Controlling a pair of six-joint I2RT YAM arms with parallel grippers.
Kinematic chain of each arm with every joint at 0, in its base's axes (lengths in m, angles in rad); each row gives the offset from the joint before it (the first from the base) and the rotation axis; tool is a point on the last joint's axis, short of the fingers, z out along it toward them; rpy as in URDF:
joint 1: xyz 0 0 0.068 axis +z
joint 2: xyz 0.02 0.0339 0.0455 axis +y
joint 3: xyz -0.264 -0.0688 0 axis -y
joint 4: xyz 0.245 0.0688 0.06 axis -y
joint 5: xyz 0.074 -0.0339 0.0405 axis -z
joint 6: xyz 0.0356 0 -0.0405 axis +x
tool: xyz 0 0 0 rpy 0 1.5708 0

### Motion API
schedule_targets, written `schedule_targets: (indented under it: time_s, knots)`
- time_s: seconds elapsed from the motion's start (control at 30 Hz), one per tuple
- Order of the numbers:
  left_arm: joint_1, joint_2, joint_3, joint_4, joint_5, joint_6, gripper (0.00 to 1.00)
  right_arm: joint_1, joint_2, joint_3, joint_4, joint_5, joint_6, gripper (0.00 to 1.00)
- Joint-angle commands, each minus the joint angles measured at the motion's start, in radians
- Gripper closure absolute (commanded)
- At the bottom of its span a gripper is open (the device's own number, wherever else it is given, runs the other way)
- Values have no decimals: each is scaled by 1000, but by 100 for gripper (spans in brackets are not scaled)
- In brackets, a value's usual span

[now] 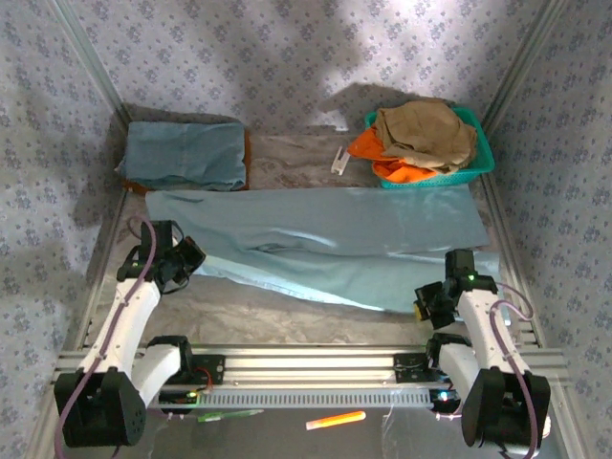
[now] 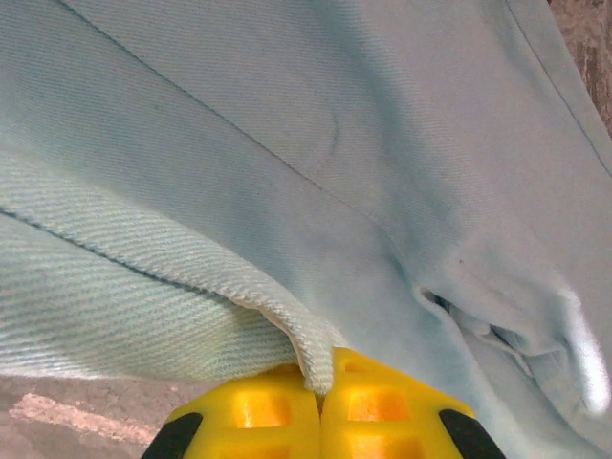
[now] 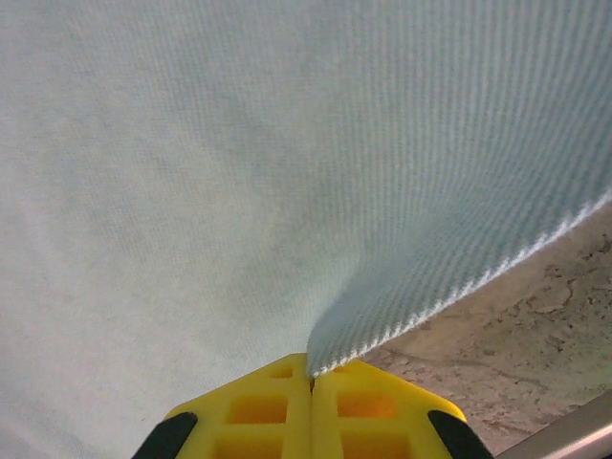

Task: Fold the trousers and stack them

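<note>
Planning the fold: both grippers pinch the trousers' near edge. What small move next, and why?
Probably raise both a little, together: the left gripper and right gripper each pinch the near edge of the trousers, spread flat, so lifting frees it for folding.

Robotics lab cell: silver aluminium-extrusion rail edging the grey counter; white robot arms bolted on; pale floral-patterned enclosure walls.
</note>
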State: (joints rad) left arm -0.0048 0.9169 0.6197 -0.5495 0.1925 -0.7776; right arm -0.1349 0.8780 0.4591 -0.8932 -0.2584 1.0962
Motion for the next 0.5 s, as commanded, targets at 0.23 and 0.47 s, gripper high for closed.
schedule_targets:
  time_s: [0.23, 0.47]
  knots:
    - [12, -194, 73, -188, 17, 10, 100, -5, -201, 181, -201, 89, -145, 100]
    - [14, -395, 123, -377, -11, -9, 100, -1, -319, 286, -353, 127, -204, 100]
